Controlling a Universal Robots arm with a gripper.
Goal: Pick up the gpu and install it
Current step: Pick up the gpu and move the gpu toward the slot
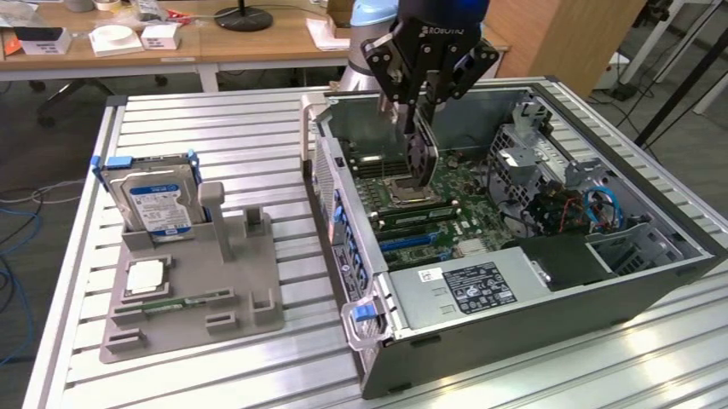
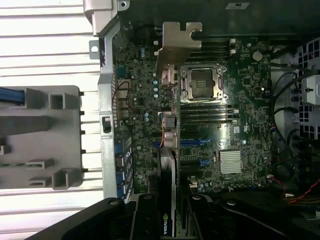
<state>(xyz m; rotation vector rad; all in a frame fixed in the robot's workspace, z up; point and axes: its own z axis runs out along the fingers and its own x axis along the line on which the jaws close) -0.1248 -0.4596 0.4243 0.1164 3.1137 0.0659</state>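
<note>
Exterior view: the pincer [image 1: 418, 109] is clamped on the top edge of the gpu [image 1: 421, 162], a thin dark card hanging upright directly beneath it, over the green motherboard [image 1: 461, 203] of the open metal computer case [image 1: 569, 308]. Well aside, a grey plastic rack [image 1: 193, 298] holds a silver hard drive [image 1: 159, 204]. Wrist view: the gpu runs edge-on away from the pincer, silvery bracket [image 2: 177, 47] farthest.

Robotics lab: slotted aluminium tabletop [image 1: 205, 119] carrying an open computer case [image 1: 546, 332] and grey parts fixture [image 1: 256, 281]; wooden desks [image 1: 262, 47] behind.
</note>
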